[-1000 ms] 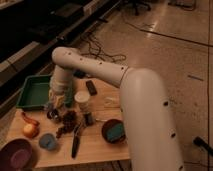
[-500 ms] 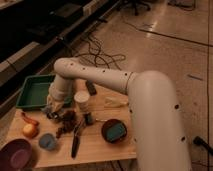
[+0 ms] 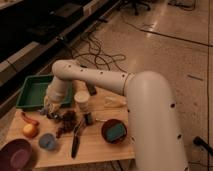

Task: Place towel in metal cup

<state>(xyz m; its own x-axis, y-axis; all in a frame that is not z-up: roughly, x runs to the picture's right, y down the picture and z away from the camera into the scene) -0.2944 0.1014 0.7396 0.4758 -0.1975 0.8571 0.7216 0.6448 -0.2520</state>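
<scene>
Pincer (image 3: 51,107) hangs beside tray (image 3: 29,93), towel (image 3: 113,102) well apart.

One gripper (image 3: 52,107) beside one white cup (image 3: 81,102), one blue-grey cup (image 3: 47,141), one green tray (image 3: 32,93), one purple bowl (image 3: 6,150), one dark red bowl (image 3: 105,131)

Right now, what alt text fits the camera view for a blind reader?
A white robot arm reaches over a cluttered wooden table, its gripper shut and low between a green tray and a white cup. Nearer the front sit a purple bowl, a blue-grey cup and a dark red bowl holding a teal block.
</scene>
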